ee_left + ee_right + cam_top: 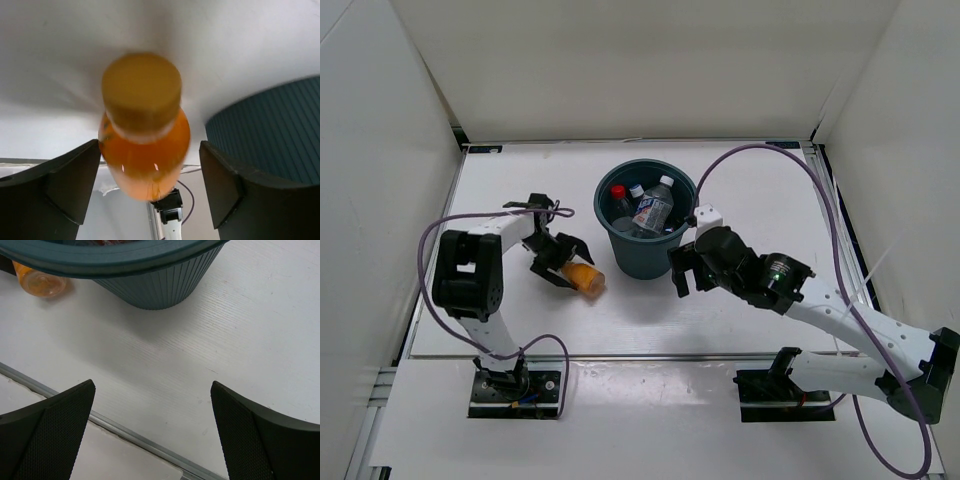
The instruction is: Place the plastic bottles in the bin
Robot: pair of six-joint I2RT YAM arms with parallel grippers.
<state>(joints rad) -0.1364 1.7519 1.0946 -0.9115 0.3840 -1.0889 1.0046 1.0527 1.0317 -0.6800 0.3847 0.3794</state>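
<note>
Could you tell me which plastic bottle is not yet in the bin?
The short orange bottle, on the table within the open left gripper; the clear ones sit inside the bin.

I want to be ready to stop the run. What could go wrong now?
1. The orange bottle lies on its side inside the open left claw; being round, it may roll away as the claw closes.
2. The bin stands close beside it, so the lift could knock its wall.
3. The right claw, open and empty, sits near the bin and might nudge it.
</note>
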